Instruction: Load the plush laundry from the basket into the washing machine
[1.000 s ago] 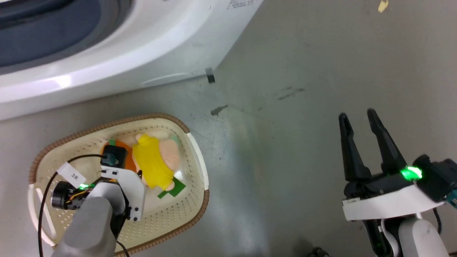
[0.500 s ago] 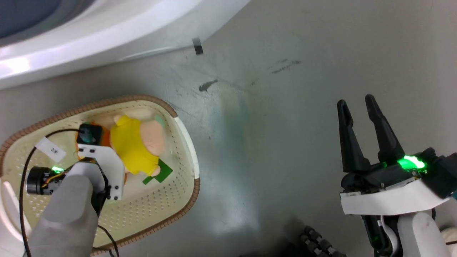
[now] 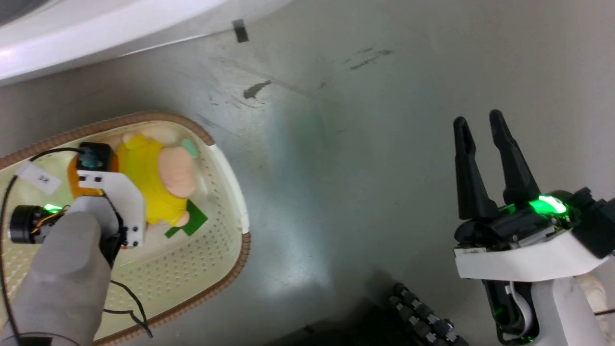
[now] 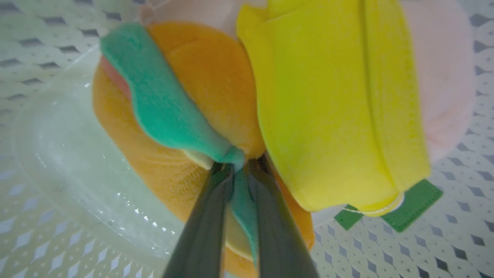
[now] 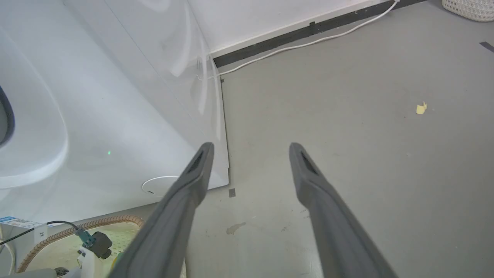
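The plush laundry (image 3: 149, 178), yellow, orange and pale pink with green stripes, lies in the cream basket (image 3: 244, 250) on the floor at the left of the head view. My left arm (image 3: 72, 259) reaches down into the basket. In the left wrist view my left gripper (image 4: 236, 166) is shut on a green stripe of the plush laundry (image 4: 332, 96), pinched between the two fingers. My right gripper (image 3: 478, 122) stands open over bare floor at the right, holding nothing. The washing machine (image 3: 96, 29) shows as a white edge at the top left, and its white front (image 5: 96, 96) shows in the right wrist view.
A black tape mark (image 3: 239, 30) and a dark stain (image 3: 256, 89) lie on the grey floor between washer and basket. A black wheel with grey rollers is at the bottom edge. A white cable (image 5: 308, 42) runs along the wall, with a yellow scrap (image 5: 421, 108) nearby.
The head camera has swung, so washer, basket and floor marks have slid up and left in the picture. My left gripper stays at the toy inside the basket; the right gripper stays open.
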`<state>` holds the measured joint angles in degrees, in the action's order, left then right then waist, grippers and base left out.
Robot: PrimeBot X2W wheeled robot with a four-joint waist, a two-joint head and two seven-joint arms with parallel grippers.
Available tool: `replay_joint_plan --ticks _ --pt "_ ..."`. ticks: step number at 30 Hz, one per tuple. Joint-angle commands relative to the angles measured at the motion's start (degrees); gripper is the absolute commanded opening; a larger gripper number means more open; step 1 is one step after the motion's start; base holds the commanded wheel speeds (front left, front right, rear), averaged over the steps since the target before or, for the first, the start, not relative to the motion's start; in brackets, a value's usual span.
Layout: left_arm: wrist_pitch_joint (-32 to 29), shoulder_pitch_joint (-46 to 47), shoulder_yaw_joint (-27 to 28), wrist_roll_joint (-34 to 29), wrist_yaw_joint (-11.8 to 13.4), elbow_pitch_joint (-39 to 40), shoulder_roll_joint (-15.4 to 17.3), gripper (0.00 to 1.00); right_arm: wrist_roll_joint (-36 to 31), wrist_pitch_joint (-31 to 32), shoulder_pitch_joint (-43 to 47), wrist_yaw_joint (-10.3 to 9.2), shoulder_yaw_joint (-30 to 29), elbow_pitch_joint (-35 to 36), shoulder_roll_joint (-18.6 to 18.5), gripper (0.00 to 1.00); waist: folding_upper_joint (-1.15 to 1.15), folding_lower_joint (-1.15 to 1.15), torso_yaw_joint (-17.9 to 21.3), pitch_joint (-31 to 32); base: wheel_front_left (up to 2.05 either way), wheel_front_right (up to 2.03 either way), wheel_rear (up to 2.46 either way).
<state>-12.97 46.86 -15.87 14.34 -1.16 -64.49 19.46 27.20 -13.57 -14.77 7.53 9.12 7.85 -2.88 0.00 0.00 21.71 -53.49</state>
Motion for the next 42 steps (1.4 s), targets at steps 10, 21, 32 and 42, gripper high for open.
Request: replay_joint_plan --ticks 10,21,32,42 --pt "6.77 -1.85 -1.14 3.6 -2.58 -5.41 -1.9 0.0 -0.73 -1.42 -1.84 -0.04 -0.75 -0.3 0.01 1.0 0.0 0.0 -1.15 7.34 0.0 0.0 0.0" --pt "23.46 -13.87 -2.56 5.05 -4.16 -3.91 -9.64 0.0 -7.8 -1.42 4.81 -0.04 -3.46 -2.21 0.01 1.0 0.0 0.0 -10.39 29.08 0.0 0.0 0.0" --pt "27.93 -26.94 0.03 6.77 -4.59 13.84 -12.27 0.0 -11.24 -1.43 14.21 -0.04 -6.23 -2.96 0.01 1.0 0.0 0.0 -18.61 42.76 0.0 0.0 0.0" --pt "27.96 -33.16 5.48 2.26 -1.36 45.29 -12.44 0.0 -11.87 -1.43 16.16 -0.04 -5.24 -2.39 0.01 1.0 0.0 0.0 -20.92 42.49 0.0 0.0 0.0"
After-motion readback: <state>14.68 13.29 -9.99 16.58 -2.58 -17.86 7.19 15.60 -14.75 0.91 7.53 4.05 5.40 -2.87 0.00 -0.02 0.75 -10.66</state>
